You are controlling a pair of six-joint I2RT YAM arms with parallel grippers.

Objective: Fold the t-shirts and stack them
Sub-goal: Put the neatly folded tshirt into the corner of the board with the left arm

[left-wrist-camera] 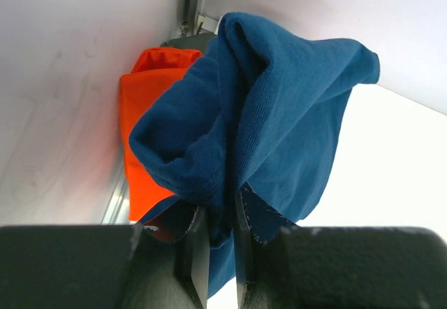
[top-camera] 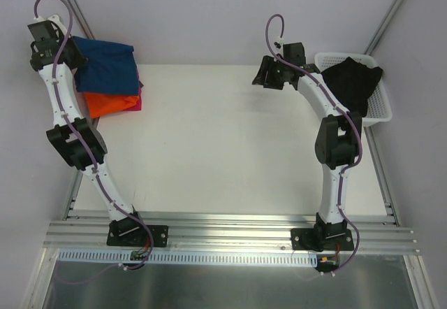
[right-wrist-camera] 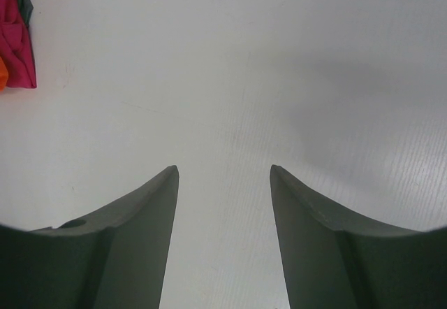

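A folded navy blue t-shirt hangs bunched at the far left corner, over the folded orange t-shirt lying on the table. My left gripper is shut on the navy cloth. In the left wrist view the blue fabric is pinched between the jaws of the left gripper, with the orange shirt behind it by the wall. My right gripper hovers over the table's far middle. In its wrist view the right gripper is open with only bare table between the fingers.
A magenta cloth peeks out beside the orange shirt, and that magenta cloth also shows at the right wrist view's top left. A white basket holding a black garment stands at the far right. Walls close in on the left.
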